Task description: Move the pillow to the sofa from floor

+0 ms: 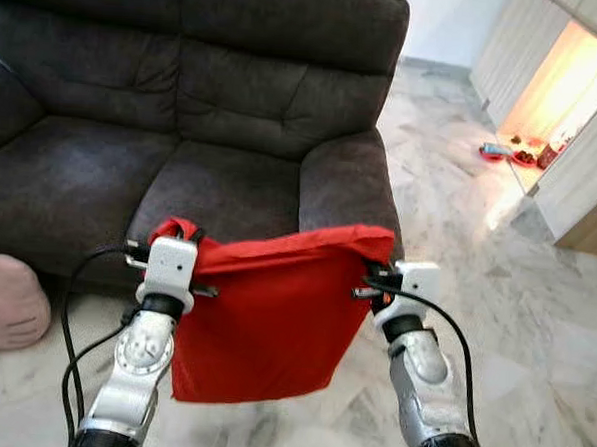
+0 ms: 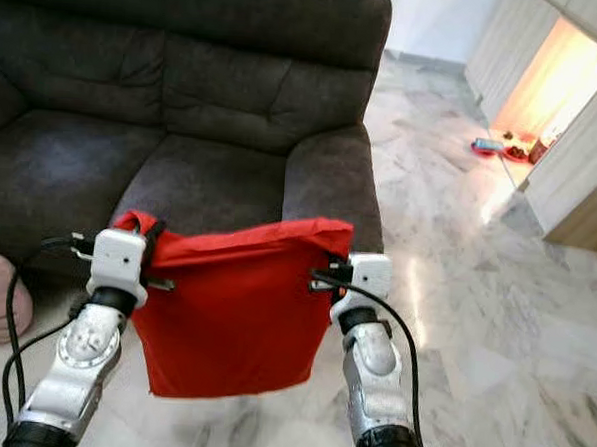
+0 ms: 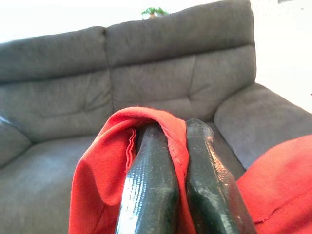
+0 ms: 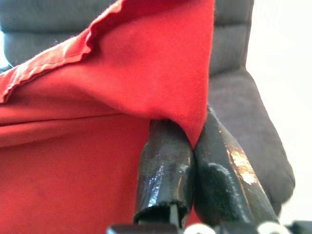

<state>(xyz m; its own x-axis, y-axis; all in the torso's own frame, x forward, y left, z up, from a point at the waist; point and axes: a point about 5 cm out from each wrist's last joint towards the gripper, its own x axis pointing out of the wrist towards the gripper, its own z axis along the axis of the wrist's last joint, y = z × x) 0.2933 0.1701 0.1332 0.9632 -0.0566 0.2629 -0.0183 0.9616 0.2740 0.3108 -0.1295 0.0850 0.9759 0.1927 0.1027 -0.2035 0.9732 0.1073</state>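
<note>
A red pillow [image 1: 274, 312] hangs in the air between my two arms, just in front of the dark grey sofa [image 1: 214, 109]. My left gripper [image 3: 178, 134] is shut on the pillow's upper left corner, with red cloth pinched between its black fingers [image 3: 148, 180]. My right gripper [image 4: 192, 131] is shut on the upper right corner, with the cloth folded over its fingers [image 4: 165, 161]. The pillow's top edge is about level with the sofa's right armrest [image 1: 346, 186], and its lower edge hangs above the floor.
A pink cushion [image 1: 4, 303] lies on the marble floor [image 1: 533, 326] at the left, against the sofa's base. Light wooden cabinets [image 1: 592, 169] line the right side, with a lit opening and small red items [image 1: 512, 153] on the floor there.
</note>
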